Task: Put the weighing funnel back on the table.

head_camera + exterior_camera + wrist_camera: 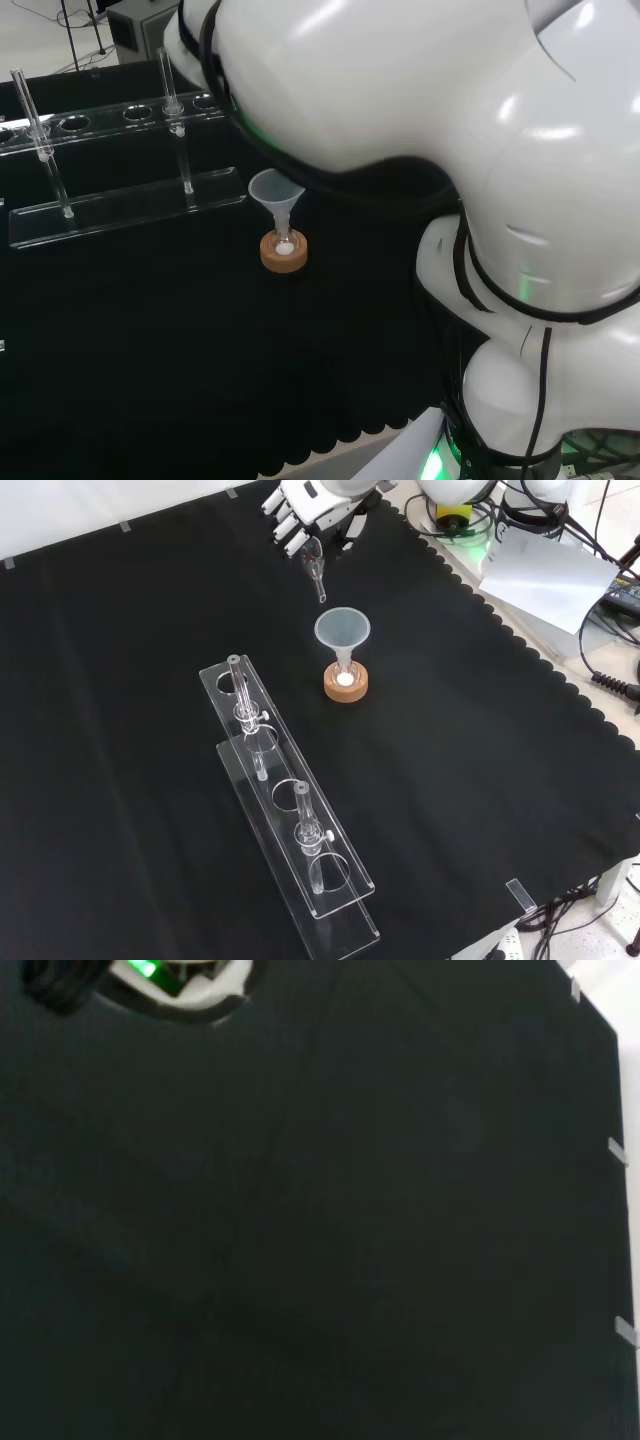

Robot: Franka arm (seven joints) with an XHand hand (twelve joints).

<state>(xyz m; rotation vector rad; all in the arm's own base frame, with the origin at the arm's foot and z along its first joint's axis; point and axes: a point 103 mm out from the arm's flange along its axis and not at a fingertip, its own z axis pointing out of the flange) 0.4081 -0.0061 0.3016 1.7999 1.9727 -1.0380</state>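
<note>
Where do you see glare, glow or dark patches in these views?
Head view: bright glare on the white arm link, green glow near its base. Front view: even light; the clear rack and the weighing funnel in the hand show by glinting edges. Wrist view: dim black cloth, one green light.

Front view: black and white robot hand (305,505) cut off by the top edge; small clear weighing funnel (317,575) held in its fingers, detail too small to resolve.
</note>
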